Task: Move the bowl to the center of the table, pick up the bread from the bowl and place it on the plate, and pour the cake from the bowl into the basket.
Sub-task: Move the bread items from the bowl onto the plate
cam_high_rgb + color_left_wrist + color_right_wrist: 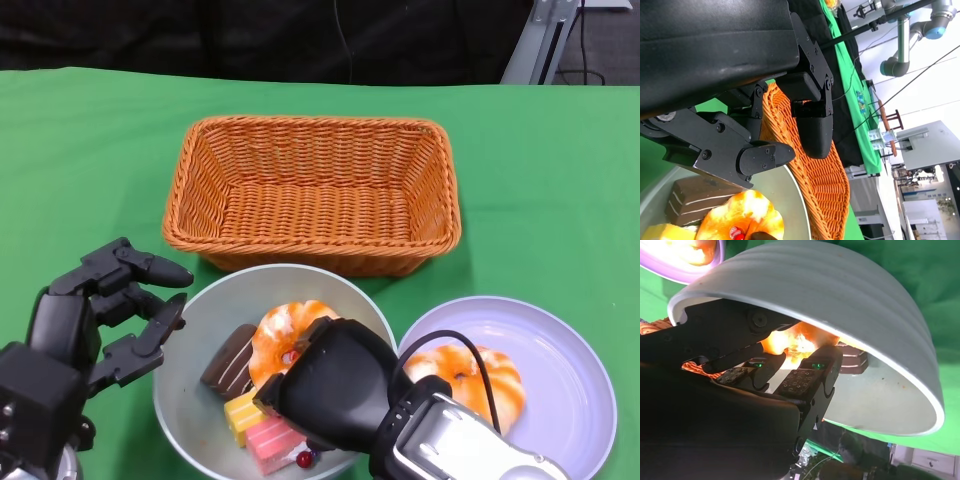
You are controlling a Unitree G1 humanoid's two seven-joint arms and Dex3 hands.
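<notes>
Right hand [335,385] reaches over the bowl [200,310], fingers spread just above the bread [285,335] without gripping it, while the left hand [110,310] waits open beside the rim.

Orange woven basket [312,190], lilac plate [560,400]

- Right hand [335,385]: covers the near right part of the bowl [200,310] and part of the bread [285,335] in the head view; fingertips hidden, contact with the bread cannot be told.
- Cake [262,428]: pieces partly under the right hand.
- Plate [560,345]: near rim hidden by the forearm.
- Left hand [100,315]: cut off by the lower edge.
- Basket [815,165]: partly blocked by fingers in the left wrist view.
</notes>
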